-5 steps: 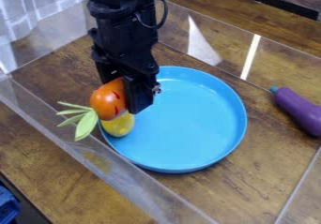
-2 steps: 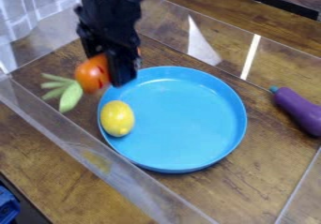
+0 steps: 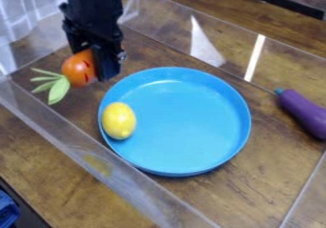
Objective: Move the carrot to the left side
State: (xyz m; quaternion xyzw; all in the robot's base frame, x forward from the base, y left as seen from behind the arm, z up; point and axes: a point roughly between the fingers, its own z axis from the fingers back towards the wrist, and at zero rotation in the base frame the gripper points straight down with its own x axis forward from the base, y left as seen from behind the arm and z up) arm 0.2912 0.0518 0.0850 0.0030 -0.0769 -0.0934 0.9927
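The orange carrot (image 3: 78, 70) with its green leafy top (image 3: 53, 85) hangs just above the wooden table, left of the blue plate (image 3: 204, 127). My black gripper (image 3: 91, 62) comes down from above and is shut on the carrot. Its fingers cover part of the carrot's right side. A yellow lemon (image 3: 117, 120) lies on the plate's left part, below and to the right of the carrot.
A purple eggplant (image 3: 304, 112) lies on the table at the right edge of the view. Clear plastic walls (image 3: 76, 155) enclose the table along the front and left. A dark blue object sits at the bottom left corner.
My gripper has carried the carrot up and to the left, from over the plate's left rim to the table beside the plate. The lemon, earlier half hidden, now shows fully.
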